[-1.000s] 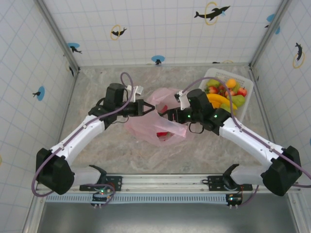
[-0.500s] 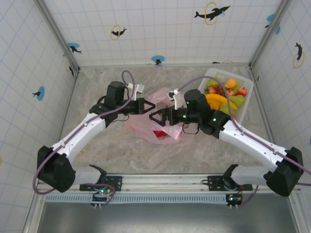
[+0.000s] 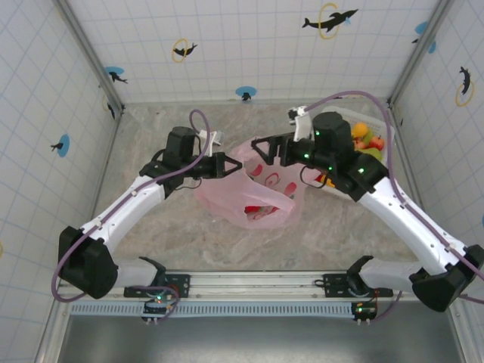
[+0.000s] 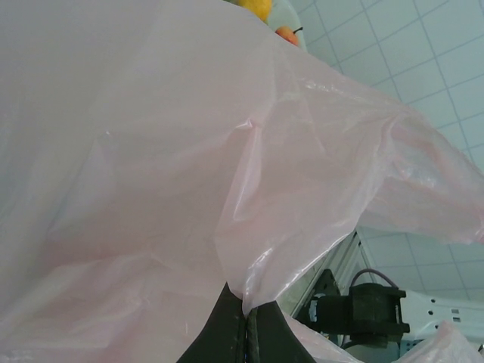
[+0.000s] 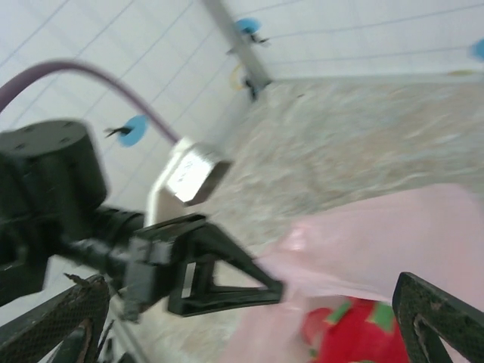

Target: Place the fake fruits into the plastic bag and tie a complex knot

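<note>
The pink plastic bag lies at the table's middle with a red fake fruit inside. My left gripper is shut on the bag's left rim and holds it up. In the left wrist view the closed fingers pinch the pink film. My right gripper hangs open and empty above the bag's far side. From the right wrist I look down at the bag, a red strawberry in it, and the left gripper at its rim. My right gripper has its jaws wide apart.
A white basket with more fruits stands at the back right, partly under my right arm. Tiled walls and metal posts close in the table on three sides. A yellow fruit and an orange one peek over the bag.
My right gripper has lifted out of the bag's mouth and risen well above it, still open. The left gripper holds its place on the bag.
</note>
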You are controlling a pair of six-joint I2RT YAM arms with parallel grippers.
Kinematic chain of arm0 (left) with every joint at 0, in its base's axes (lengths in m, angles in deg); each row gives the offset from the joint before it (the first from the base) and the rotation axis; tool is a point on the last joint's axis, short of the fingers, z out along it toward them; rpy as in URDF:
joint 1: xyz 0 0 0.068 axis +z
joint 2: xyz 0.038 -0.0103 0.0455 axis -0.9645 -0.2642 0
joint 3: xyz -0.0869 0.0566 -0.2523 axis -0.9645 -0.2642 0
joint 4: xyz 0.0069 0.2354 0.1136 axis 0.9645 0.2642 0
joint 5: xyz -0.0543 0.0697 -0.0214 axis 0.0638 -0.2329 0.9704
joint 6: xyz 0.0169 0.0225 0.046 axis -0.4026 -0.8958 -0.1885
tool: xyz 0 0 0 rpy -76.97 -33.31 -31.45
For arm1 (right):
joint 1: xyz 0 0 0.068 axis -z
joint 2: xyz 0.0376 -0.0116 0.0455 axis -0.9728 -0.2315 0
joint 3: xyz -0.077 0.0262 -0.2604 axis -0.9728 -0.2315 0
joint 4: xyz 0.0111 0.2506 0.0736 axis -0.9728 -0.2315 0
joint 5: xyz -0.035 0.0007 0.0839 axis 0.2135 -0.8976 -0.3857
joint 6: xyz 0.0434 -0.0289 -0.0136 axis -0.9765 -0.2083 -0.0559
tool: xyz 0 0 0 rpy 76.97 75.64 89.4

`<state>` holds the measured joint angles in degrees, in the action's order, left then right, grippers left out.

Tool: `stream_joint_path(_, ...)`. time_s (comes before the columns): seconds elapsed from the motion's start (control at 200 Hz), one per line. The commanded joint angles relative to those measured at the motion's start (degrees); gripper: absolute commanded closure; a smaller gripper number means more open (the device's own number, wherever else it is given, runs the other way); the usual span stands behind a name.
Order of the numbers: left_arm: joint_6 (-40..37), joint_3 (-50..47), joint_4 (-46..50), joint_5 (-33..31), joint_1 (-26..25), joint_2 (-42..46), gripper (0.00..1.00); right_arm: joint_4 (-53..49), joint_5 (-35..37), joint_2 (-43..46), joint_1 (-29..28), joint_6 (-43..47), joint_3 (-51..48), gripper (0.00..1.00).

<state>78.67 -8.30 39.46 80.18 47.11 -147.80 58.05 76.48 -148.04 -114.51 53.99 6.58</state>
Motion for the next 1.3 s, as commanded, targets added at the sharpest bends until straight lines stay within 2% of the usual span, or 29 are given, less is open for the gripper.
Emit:
stream_joint_path(0.0,0.7,2.9,1.5,0.0,0.5,0.9,1.00,-9.7,6.9,4.3,6.5,2.7,3.1,0.00)
stream_joint_path(0.165,0.0,4.1,2.9,0.3,0.5,0.5,1.00,-19.0,8.3,4.9,22.0,7.4,-2.0,0.00)
stream_joint_path(0.33,-0.2,4.5,3.4,0.3,0.5,0.5,1.00,-26.2,17.7,1.5,29.3,13.0,-5.9,0.00)
stream_joint_path(0.515,-0.3,4.5,3.4,0.3,0.5,0.5,1.00,-26.6,20.7,-3.9,33.4,15.7,-11.1,0.04)
stream_joint_path(0.676,-0.3,4.4,3.5,0.3,0.5,0.5,1.00,-23.0,17.8,-11.1,35.5,16.6,-12.4,0.09)
stream_joint_path(0.821,-0.2,4.4,3.5,0.2,0.5,0.4,1.00,-18.9,13.1,-16.3,36.3,16.7,-11.7,0.10)
stream_joint_path(0.946,-0.1,4.3,3.5,-0.1,0.5,0.6,1.00,-17.9,13.7,-20.2,37.4,16.5,-11.5,0.11)
stream_joint_path(1.176,-0.2,4.7,4.0,-0.3,0.5,0.4,1.00,-16.8,13.8,-22.9,38.7,16.2,-12.1,0.14)
stream_joint_path(1.296,-0.3,5.2,4.1,-0.2,0.5,0.1,1.00,-14.3,10.0,-25.5,39.2,16.5,-11.9,0.14)
